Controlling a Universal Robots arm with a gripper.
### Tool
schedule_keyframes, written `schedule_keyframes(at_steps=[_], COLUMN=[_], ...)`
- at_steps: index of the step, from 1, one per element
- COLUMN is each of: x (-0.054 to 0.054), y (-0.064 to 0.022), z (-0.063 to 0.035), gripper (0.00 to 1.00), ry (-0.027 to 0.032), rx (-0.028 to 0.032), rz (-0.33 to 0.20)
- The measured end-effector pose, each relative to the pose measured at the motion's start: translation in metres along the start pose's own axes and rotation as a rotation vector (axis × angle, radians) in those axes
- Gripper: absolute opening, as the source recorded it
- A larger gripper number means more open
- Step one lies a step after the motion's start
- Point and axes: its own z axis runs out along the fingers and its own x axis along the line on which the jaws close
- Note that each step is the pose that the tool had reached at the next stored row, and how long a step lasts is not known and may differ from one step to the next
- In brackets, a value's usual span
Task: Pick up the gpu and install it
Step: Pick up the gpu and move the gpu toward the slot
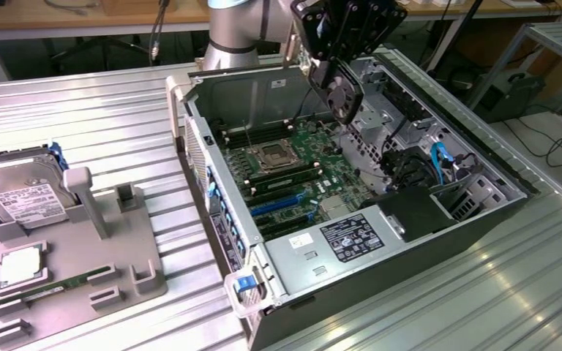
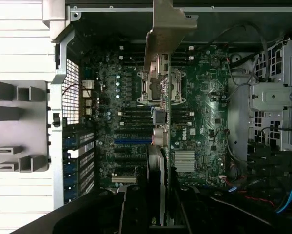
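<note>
Ribbed metal counter carries open steel computer case | we see dark fingers pinching thin flat gpu with round fan | hanging above green motherboard

Black gpu; green motherboard; grey tray; blue slots.

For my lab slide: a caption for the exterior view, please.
Claw holding the gpu above the open computer case, over its motherboard.
</note>
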Motion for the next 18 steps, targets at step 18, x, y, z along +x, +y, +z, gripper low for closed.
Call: schedule_keyframes(at_steps=[18], x=[-0.0048], y=[0.0014], z=[0.0017], gripper=[0.27], ry=[-0.0391], rx=[0.0041], rz=[-0.004])
